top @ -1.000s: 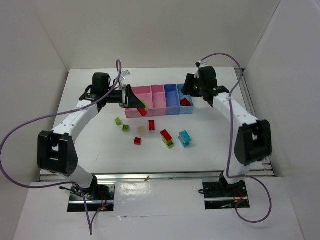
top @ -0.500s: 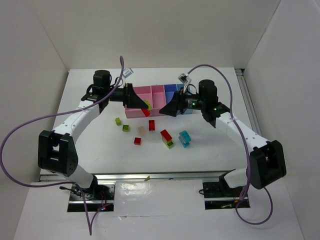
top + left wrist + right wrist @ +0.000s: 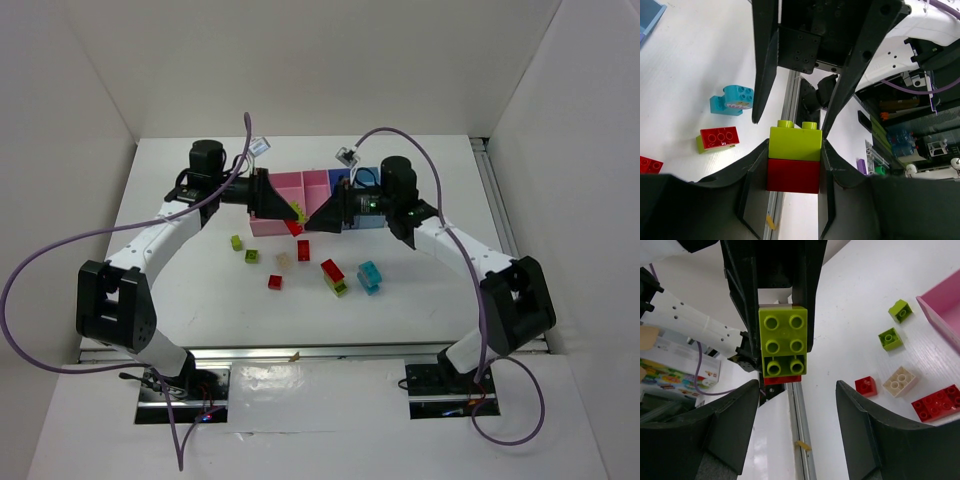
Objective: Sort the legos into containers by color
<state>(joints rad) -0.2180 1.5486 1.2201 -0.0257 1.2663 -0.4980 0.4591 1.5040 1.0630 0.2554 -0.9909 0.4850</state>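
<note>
My left gripper [image 3: 290, 212] is shut on a two-brick stack [image 3: 294, 224], yellow-green on red, held in the air in front of the pink bins [image 3: 312, 184]. In the left wrist view the stack [image 3: 794, 156] sits clamped between my fingers. My right gripper [image 3: 316, 218] is open and empty and faces the stack from the right, its fingers either side of it but apart from it. In the right wrist view the stack [image 3: 784, 342] shows stud-side on, beyond my open gripper [image 3: 797, 412]. The blue bins [image 3: 345, 182] are partly hidden behind the right arm.
Loose bricks lie on the table in front of the bins: two yellow-green [image 3: 237, 242] [image 3: 252, 256], a beige [image 3: 283, 260], two red [image 3: 275, 282] [image 3: 303, 250], a red-on-green stack [image 3: 333, 276] and a cyan one [image 3: 370, 276]. White walls enclose the table.
My right arm has swung left from the blue bins to face the left gripper, with its jaws open. My left gripper has kept the stack and shifted slightly right.
</note>
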